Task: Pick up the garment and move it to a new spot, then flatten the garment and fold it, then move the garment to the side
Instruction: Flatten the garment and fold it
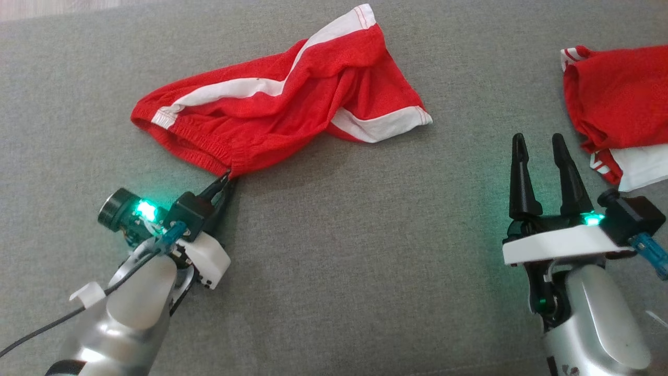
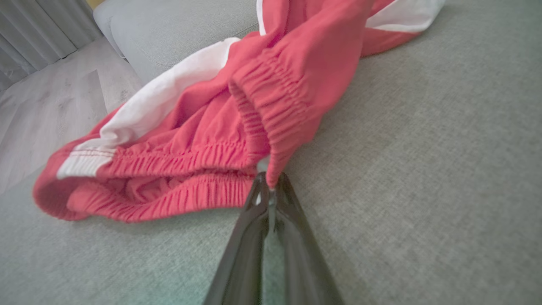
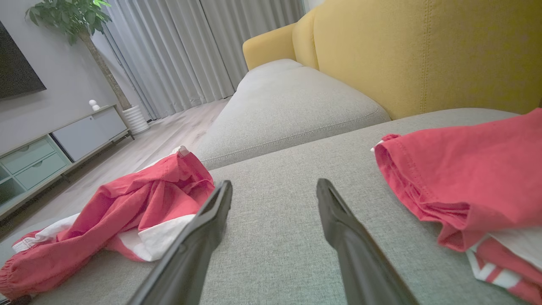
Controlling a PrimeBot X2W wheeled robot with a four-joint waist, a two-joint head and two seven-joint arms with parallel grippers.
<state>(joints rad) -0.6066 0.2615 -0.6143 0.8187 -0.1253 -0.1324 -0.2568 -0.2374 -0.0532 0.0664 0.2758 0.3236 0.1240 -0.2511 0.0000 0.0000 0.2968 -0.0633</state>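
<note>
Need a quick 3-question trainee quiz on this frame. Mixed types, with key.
1. True or false: the left gripper is shut on the waistband of the shorts.
2. The right gripper is: A) holding the shorts B) open, holding nothing C) shut, empty.
3. What do the shorts lie on?
Key: 1 true; 2 B; 3 the grey cushion.
</note>
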